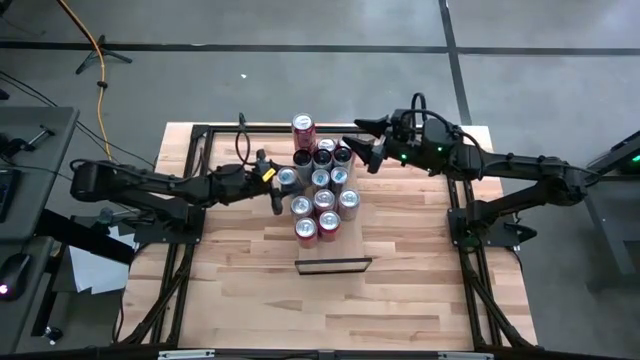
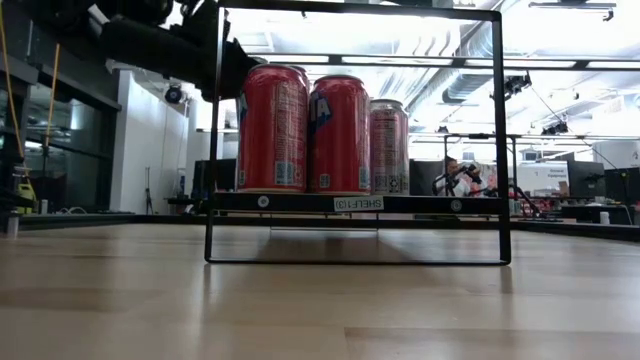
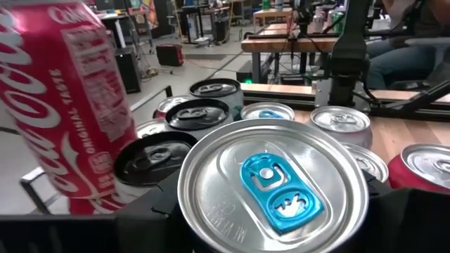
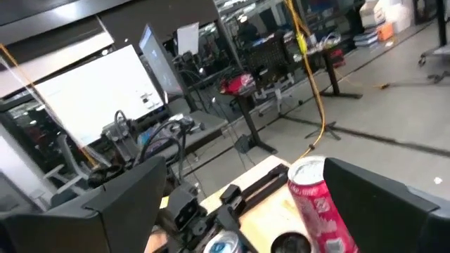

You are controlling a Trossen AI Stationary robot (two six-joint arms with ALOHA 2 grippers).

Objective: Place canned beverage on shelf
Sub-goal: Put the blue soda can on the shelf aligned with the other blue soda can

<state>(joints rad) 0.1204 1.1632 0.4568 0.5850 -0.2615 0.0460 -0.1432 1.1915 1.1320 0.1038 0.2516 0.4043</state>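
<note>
Several cans stand upright in a tight cluster (image 1: 322,190) at the table's middle, some red, some silver, some black-topped. My left gripper (image 1: 282,181) is open at the cluster's left edge. Its fingers stand on either side of a silver can with a blue tab (image 3: 271,186); I cannot tell whether they touch it. A red cola can (image 3: 63,105) stands at the cluster's far end (image 1: 303,126). My right gripper (image 1: 366,143) hangs open and empty above the cluster's far right. The shelf (image 1: 333,265) stands nearer the front edge; in the low view cans stand on its board (image 2: 440,203).
Black frame rails (image 1: 190,180) and the arm bases run along the table's left and right sides. Bare wood (image 1: 330,310) lies between the shelf and the near edge. People (image 2: 455,180) sit at desks in the room beyond the table.
</note>
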